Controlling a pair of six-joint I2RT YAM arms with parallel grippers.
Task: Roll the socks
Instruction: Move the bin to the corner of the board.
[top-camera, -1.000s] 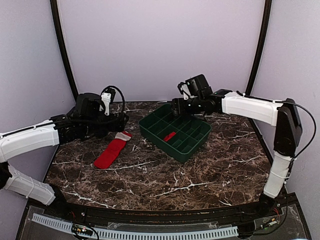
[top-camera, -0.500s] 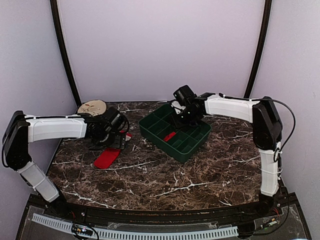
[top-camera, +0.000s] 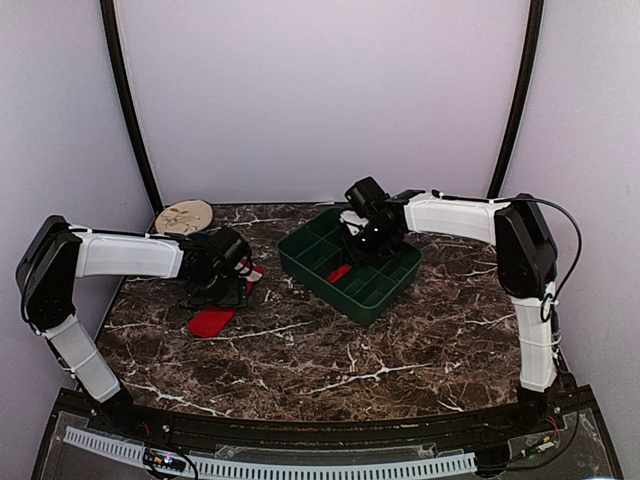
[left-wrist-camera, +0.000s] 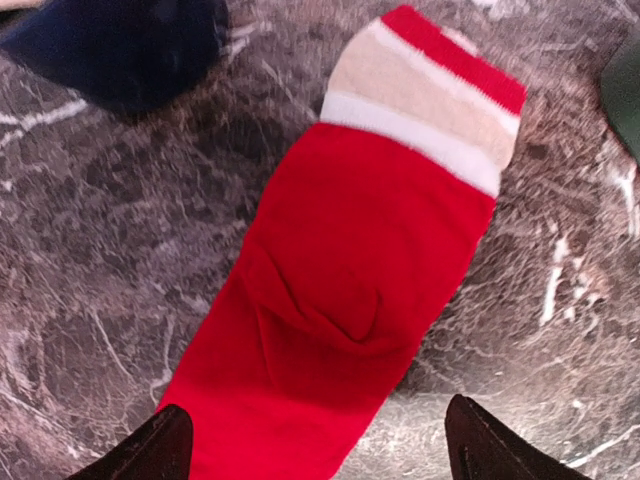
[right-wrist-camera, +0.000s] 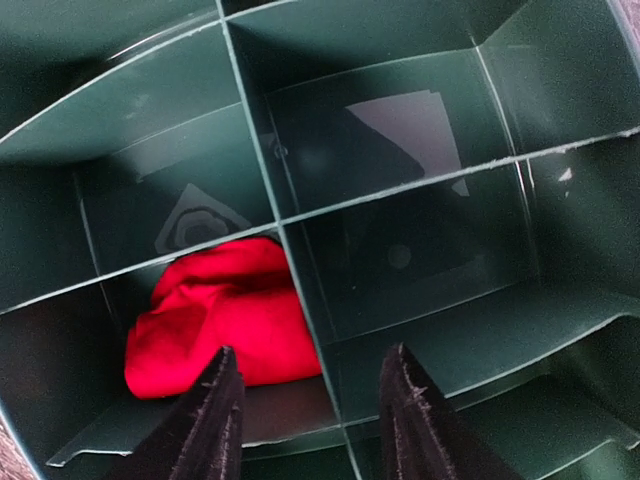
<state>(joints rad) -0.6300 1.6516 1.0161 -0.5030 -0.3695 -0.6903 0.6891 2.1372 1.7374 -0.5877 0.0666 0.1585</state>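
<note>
Left gripper (left-wrist-camera: 315, 410) hovers low, fingers (left-wrist-camera: 160, 450) spread wide and gripping nothing, wide enough to straddle the flat sock (left-wrist-camera: 350, 280) lying between them on the table (left-wrist-camera: 80, 280). The sock runs slantwise away from the fingertips, striped cuff (left-wrist-camera: 430, 100) at the far end, so I'd guess the roll starts near the fingers. Over to the right gripper (right-wrist-camera: 310, 352): fingers (right-wrist-camera: 212, 425) parted too, empty, astride a divider (right-wrist-camera: 300, 300) of the tray (right-wrist-camera: 400, 170). Just beyond one finger, the rolled sock (right-wrist-camera: 225, 320) sits tucked in its compartment, apparently done.
</note>
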